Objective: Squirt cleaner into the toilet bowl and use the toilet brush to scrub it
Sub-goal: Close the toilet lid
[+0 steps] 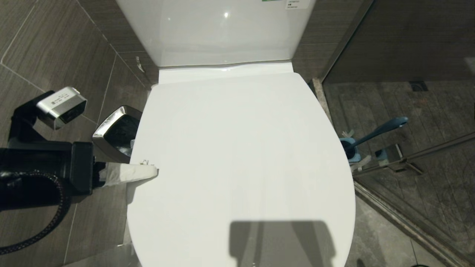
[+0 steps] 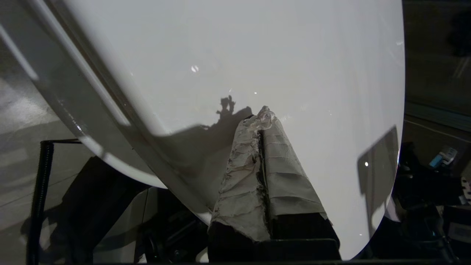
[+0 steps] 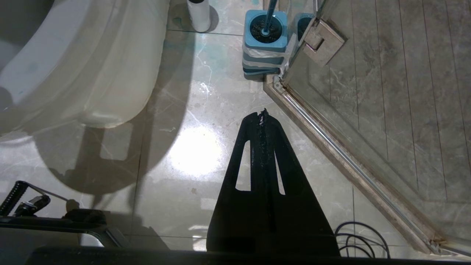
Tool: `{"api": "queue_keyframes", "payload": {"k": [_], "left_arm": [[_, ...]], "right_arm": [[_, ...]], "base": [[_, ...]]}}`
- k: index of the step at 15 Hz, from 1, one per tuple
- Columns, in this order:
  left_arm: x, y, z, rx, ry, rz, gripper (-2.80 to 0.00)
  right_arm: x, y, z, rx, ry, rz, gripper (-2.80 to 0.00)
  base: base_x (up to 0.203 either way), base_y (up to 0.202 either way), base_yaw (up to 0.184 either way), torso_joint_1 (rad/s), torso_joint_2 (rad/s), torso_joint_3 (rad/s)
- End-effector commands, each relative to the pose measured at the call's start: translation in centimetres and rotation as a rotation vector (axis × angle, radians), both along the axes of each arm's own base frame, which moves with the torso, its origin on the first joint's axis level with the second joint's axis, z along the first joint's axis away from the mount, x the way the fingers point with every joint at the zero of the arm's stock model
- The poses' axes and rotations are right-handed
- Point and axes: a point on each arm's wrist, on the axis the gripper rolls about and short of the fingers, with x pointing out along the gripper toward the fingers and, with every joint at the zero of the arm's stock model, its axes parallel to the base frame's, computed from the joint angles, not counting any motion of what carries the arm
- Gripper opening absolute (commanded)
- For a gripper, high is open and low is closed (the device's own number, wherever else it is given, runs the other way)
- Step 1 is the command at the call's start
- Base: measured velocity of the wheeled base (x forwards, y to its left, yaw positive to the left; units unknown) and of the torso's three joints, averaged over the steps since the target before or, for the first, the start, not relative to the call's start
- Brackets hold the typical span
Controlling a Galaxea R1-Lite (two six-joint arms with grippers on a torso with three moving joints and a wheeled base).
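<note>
Head view: lid (image 1: 237, 155) partly raised over the toilet bowl; left gripper (image 1: 154, 171), paper-wrapped jaws shut and empty, at the lid's left edge; toilet brush (image 1: 374, 133) in its holder (image 1: 350, 150) on the right.
Left wrist view: left gripper (image 2: 265, 112) tip lies on the lid (image 2: 239, 55).
Right wrist view: right gripper (image 3: 262, 117) shut, empty, above the floor (image 3: 191, 154), brush holder (image 3: 265, 40) beyond.
Risk: shut jaws may skid over the glossy lid and fail to push it shut.
</note>
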Motion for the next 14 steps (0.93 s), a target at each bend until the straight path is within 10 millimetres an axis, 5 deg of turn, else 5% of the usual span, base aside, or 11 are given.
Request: {"api": "queue_keyframes", "payload": {"k": [1, 14], "left_arm": [[1.0, -0.4, -1.0, 0.024, 0.044, 0.017, -2.8], [5.0, -3.4, -5.9, 0.089, 0.205, -0.036, -2.8]], "right_arm": [[0.0, 0.0, 0.0, -0.001, 0.0, 0.0, -2.8], [0.0, 0.0, 0.0, -0.001, 0.0, 0.0, -2.8]], "base": [[0.0, 0.0, 0.0, 0.0, 0.0, 0.0], [0.0, 0.0, 0.0, 0.0, 0.0, 0.0]]}}
